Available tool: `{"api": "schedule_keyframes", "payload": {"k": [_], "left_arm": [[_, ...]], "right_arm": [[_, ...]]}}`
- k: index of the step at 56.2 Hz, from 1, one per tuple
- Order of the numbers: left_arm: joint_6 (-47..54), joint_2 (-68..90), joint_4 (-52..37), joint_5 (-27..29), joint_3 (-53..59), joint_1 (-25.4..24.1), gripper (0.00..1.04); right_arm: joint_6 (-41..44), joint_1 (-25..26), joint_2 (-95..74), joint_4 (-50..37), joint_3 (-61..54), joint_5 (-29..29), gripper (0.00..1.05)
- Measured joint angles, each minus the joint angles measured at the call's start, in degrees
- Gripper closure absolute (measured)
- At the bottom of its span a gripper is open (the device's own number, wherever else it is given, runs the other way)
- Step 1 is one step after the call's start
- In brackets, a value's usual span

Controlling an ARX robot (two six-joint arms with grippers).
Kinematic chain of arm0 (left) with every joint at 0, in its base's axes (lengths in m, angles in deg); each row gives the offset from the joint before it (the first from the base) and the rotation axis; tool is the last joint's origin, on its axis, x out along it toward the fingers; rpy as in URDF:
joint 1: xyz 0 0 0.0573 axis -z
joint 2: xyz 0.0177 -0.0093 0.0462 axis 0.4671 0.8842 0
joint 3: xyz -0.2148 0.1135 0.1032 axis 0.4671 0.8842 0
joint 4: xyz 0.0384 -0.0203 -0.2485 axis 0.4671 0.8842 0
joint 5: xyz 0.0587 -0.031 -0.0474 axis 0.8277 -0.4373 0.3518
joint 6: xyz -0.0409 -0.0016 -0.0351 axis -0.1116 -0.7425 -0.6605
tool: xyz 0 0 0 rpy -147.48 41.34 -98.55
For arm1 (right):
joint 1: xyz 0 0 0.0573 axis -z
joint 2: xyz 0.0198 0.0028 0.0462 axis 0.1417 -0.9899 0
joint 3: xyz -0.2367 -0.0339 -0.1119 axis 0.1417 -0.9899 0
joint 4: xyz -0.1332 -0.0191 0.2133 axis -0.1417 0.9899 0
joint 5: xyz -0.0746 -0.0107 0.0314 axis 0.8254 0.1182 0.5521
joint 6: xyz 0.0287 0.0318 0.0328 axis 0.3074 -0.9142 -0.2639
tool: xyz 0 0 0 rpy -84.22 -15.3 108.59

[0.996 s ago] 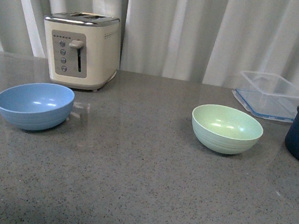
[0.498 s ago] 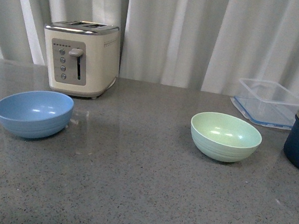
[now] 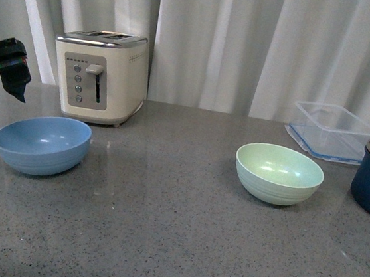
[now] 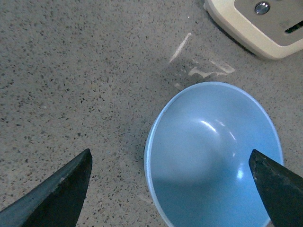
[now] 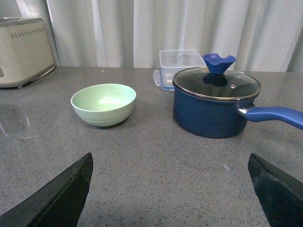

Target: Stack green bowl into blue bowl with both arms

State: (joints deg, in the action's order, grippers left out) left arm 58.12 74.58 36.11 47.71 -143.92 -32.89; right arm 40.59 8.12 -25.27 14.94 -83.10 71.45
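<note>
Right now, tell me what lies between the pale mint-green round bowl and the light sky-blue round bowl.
Nothing. In the front view, only bare grey speckled countertop runs from the mint-green bowl to the sky-blue bowl.

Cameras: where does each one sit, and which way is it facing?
Front view: on the body, facing the curtain; left pincer at the left edge.
Left wrist view: left arm, looking down into the blue bowl, between open fingertips.
Right wrist view: right arm, low, facing green bowl and navy pot; right pincer open.
Shared: front and left wrist both show the toaster.
</note>
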Motion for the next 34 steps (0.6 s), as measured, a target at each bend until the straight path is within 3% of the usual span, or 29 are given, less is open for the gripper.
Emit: {"api": "schedule_keyframes", "payload": {"k": [22, 34], "left_arm": [[-1.3, 7.8, 1.0, 0.6, -3.7, 0.9, 0.07], [-1.2, 8.8, 1.5, 1.4, -4.0, 1.4, 0.4]], "right_arm": [[0.0, 0.0, 0.0, 0.0, 0.0, 0.0, 0.1], [0.0, 0.0, 0.0, 0.0, 0.0, 0.0, 0.1]]}}
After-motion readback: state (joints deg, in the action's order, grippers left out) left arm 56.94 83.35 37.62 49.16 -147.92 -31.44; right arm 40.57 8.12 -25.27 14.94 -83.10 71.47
